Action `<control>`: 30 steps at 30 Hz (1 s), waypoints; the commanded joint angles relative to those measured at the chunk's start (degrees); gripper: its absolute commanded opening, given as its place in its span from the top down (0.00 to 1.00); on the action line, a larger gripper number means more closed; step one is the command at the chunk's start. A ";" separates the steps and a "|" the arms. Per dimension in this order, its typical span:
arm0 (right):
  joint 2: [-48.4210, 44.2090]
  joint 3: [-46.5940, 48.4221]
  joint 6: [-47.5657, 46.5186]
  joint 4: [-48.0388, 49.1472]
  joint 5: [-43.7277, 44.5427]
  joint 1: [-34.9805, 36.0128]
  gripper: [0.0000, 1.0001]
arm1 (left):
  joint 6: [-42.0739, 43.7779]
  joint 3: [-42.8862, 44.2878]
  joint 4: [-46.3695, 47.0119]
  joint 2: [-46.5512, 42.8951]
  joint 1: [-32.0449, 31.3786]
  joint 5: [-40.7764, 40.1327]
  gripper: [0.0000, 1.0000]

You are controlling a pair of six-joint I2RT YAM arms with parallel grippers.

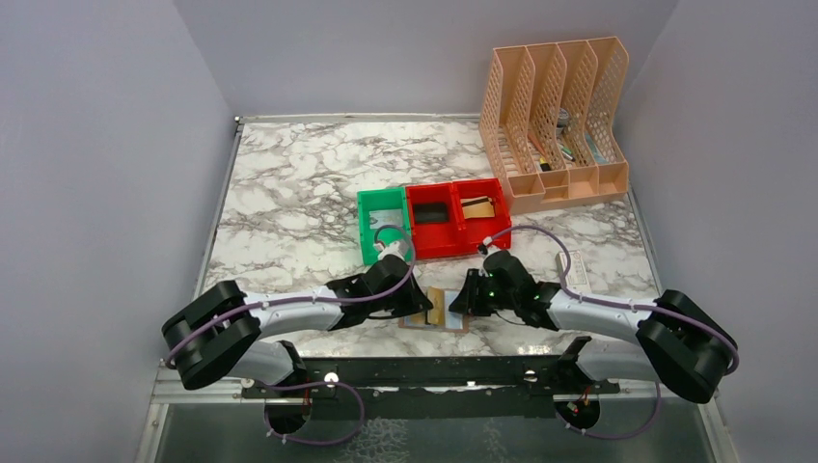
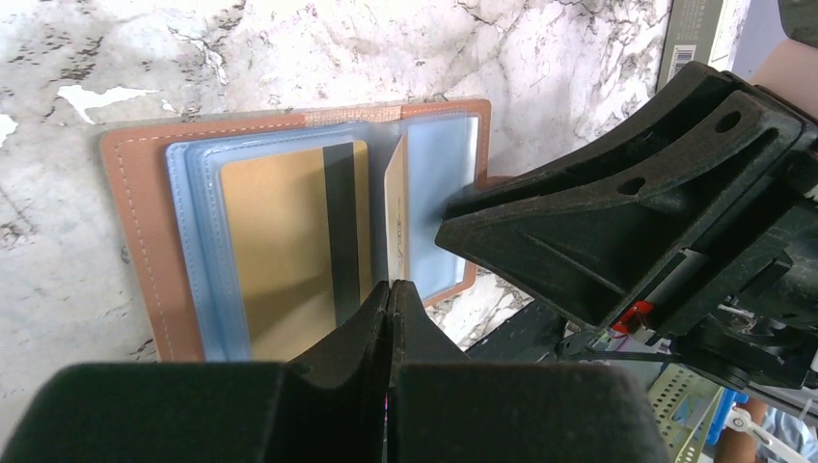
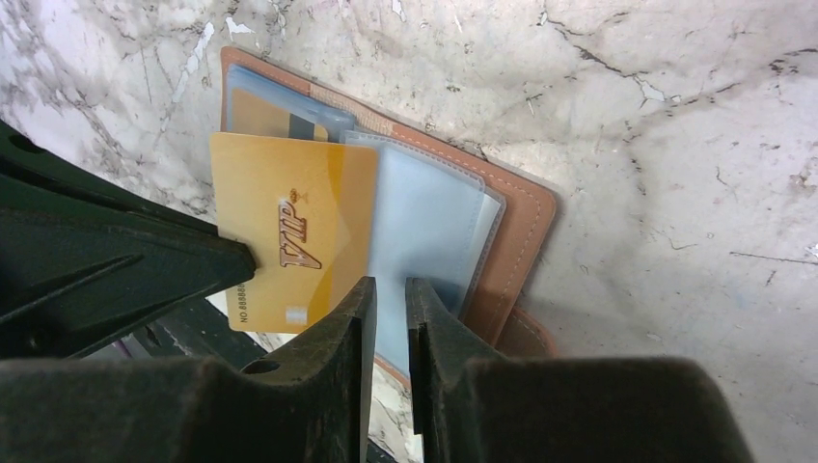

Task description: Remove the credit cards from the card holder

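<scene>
From above, the brown leather bifold card holder (image 1: 448, 316) lay open on the white marble table (image 1: 289, 183) near its front edge, between the left gripper (image 1: 422, 307) and the right gripper (image 1: 460, 300). From the left wrist, the left gripper's jaws were clamped on the edge of a gold plastic VIP card (image 2: 395, 207); a second gold card with a dark stripe (image 2: 280, 251) sat in a light blue pocket. From the right wrist, the right gripper's jaws stood narrowly apart over the clear blue sleeve (image 3: 424, 222), holding nothing.
</scene>
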 commanded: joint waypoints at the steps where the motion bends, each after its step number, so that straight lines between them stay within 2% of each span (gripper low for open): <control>1: -0.72 -0.95 -1.14 -0.80 0.36 0.19 0.81 | 0.56 -0.56 -2.77 -3.21 -0.17 -2.88 1.00; 10: -8.48 -2.88 -2.26 3.54 -1.57 0.19 0.80 | 0.40 -1.34 -7.71 -8.80 -0.11 -6.42 1.00; 14: -9.05 -1.97 -4.28 4.69 -4.82 0.26 0.80 | 0.07 -1.85 -9.58 -11.72 -0.11 -8.41 1.00; 24: 1.11 3.38 -6.65 11.70 -16.15 0.24 0.79 | -0.19 -1.38 -16.95 -18.00 0.00 -13.55 1.00; 28: 5.65 4.55 -6.07 11.76 -14.05 0.28 0.79 | -0.43 -1.96 -17.80 -20.21 0.11 -14.34 1.00; 30: 8.27 5.85 -5.64 8.11 -10.48 0.29 0.79 | -0.42 -2.23 -17.85 -20.93 0.13 -14.33 1.00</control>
